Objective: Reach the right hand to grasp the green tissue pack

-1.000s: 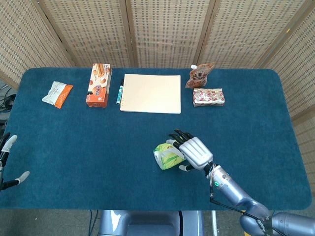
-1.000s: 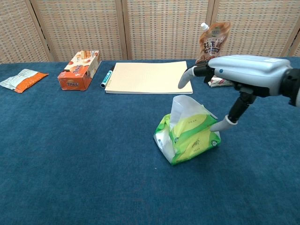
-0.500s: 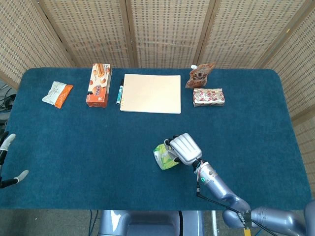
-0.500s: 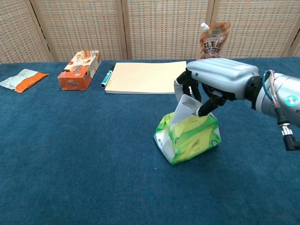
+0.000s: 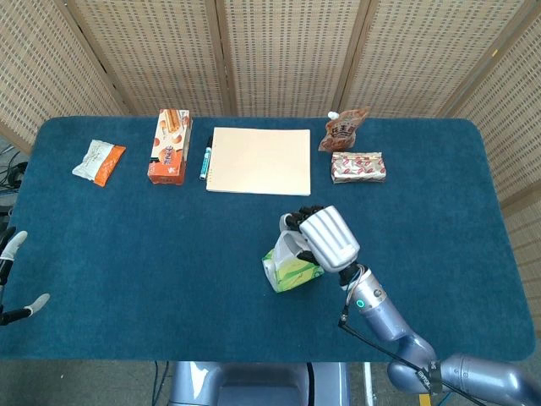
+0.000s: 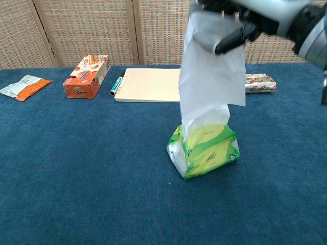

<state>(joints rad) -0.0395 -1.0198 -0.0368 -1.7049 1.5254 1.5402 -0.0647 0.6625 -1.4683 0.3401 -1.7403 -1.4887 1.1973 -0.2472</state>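
The green tissue pack [image 6: 204, 151] stands on the blue table, at centre in the chest view, and shows in the head view as the pack [image 5: 290, 270]. A white tissue sheet [image 6: 212, 76] rises out of its top. My right hand [image 6: 240, 18] is high above the pack and pinches the sheet's upper end; from the head camera the right hand [image 5: 326, 238] covers the pack's far right side. My left hand [image 5: 13, 279] hangs off the table's left edge, fingers apart and holding nothing.
Along the far side lie a white-and-orange snack packet [image 5: 99, 161], an orange box [image 5: 169, 145], a pen [image 5: 204, 157], a cream notepad [image 5: 259, 161], a brown pouch [image 5: 344, 129] and a wrapped packet [image 5: 357, 167]. Wicker screens stand behind the table.
My right hand closed on the tissue sticking out of the pack and rose, drawing a long white sheet upward. The pack stayed on the table. The left hand has not moved.
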